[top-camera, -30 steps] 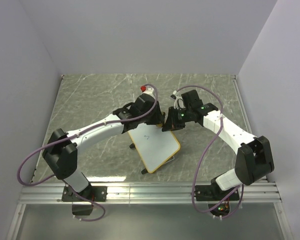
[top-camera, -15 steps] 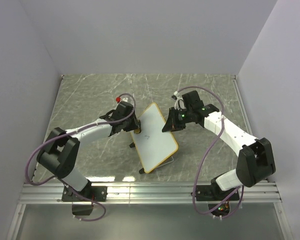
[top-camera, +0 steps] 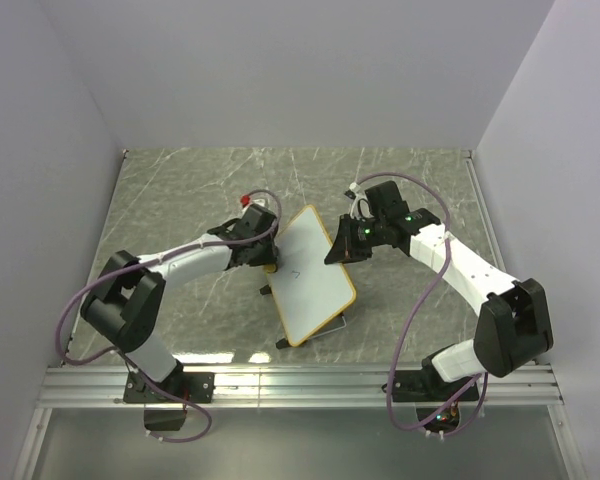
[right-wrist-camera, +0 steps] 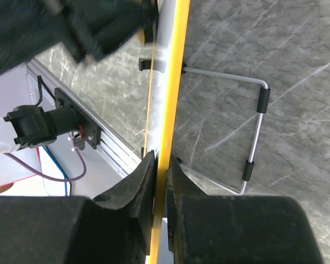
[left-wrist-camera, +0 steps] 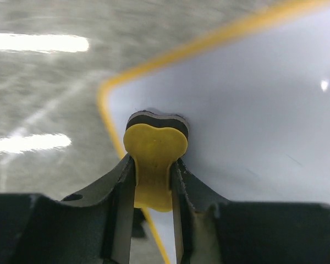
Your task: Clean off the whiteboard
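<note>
The whiteboard (top-camera: 315, 285) stands tilted on the table, white with a yellow-orange rim and a faint small mark near its middle. My right gripper (top-camera: 337, 250) is shut on its upper right edge; in the right wrist view the rim (right-wrist-camera: 173, 82) runs between the fingers of that gripper (right-wrist-camera: 161, 165). My left gripper (top-camera: 268, 258) is at the board's left edge, shut on the yellow bone-shaped eraser (left-wrist-camera: 154, 148). The eraser's dark pad touches the white face (left-wrist-camera: 253, 110) near a rounded corner. The left gripper (left-wrist-camera: 153, 168) clamps the eraser's narrow waist.
A wire stand (right-wrist-camera: 256, 126) with black sleeves props the board from behind. The board's black feet (top-camera: 290, 342) rest on the grey marble table (top-camera: 180, 200). A metal rail (top-camera: 300, 385) runs along the near edge. Walls close in on the left, back and right.
My left gripper with the eraser swept from the board's upper part off its left edge, then came back a little to that edge. The right gripper has kept its hold.
</note>
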Robot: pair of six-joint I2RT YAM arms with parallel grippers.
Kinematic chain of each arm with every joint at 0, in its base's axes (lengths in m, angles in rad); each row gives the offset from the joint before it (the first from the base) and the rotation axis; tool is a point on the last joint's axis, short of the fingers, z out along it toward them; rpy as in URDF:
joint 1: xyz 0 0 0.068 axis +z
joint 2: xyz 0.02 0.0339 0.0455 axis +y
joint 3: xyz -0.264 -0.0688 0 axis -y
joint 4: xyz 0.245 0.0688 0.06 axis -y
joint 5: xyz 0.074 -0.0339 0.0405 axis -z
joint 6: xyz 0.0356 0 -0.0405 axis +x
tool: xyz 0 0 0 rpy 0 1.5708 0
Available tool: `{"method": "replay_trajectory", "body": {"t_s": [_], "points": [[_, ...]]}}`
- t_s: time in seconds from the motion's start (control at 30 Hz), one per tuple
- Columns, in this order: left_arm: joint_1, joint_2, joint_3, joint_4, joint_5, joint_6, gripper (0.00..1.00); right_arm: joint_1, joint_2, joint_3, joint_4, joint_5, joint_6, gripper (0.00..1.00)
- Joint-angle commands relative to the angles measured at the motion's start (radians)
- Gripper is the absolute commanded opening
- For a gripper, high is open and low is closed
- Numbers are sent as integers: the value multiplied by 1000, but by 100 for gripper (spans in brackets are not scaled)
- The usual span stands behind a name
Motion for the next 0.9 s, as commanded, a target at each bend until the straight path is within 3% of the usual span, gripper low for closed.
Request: {"method": "replay_trajectory", "body": {"t_s": [0.0,0.2,0.37,0.63,0.87], "points": [[-135,-31,105,-24,218,47,0,32,-19,4,7,-23,-112,0],[-285,-80,134,-42,272,-21,0,32,-5,27,8,-20,-112,0],[-377,-129,110,-39,235,-110,0,31,5,40,7,-20,-113,0],[-344,-131,-30,-75,96,-189,0,31,1,36,7,-23,-116,0],[-247,-75,-97,-71,5,-203,0,31,-31,5,8,-22,-116,0]]}}
